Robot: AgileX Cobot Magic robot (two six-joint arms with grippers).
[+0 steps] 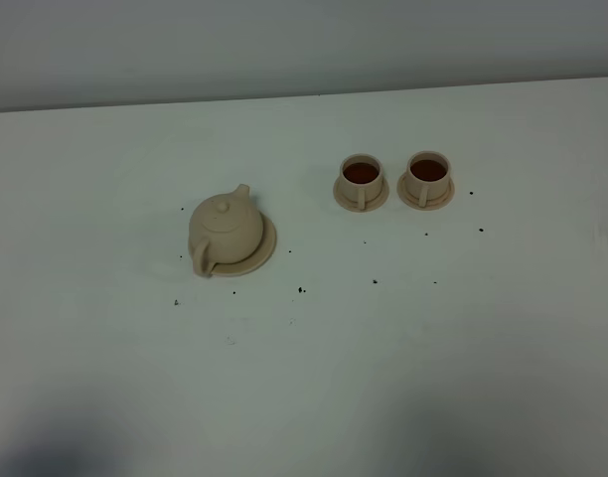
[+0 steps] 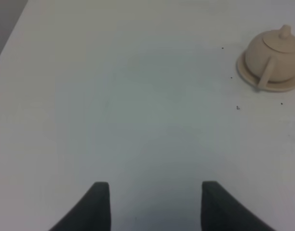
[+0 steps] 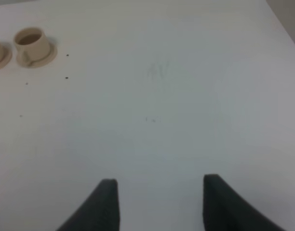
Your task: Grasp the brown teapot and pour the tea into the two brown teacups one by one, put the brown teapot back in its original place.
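While the white table (image 1: 314, 378) stretches bare beneath me, both of my claws hang above it with nothing between their dark fingers. My left claw (image 2: 155, 204) stands wide apart over open surface, touching nothing, with the brown teapot (image 2: 275, 57) well off toward the far side of the table from it. My right claw (image 3: 159, 202) likewise shows its two fingers spread with a clear gap, holding nothing and touching nothing; neither claw appears in the high view.

Toward the left half of the table, roughly midway between its near and far edges, the brown teapot (image 1: 226, 231) sits upright on its flat round saucer (image 1: 264, 253), lid on, knob up, loop handle turned toward the near edge and short spout aimed toward the far edge.

Further right and closer to the far edge, the two brown teacups stand side by side, each on its own small saucer, apart from one another. The left teacup (image 1: 361, 180) and the right teacup (image 1: 427, 177) both show reddish-brown tea (image 1: 361, 173) inside, and each turns its tiny handle toward the near edge.

Small dark specks (image 1: 302, 290) lie scattered on the surface near the teapot and in front of the cups.
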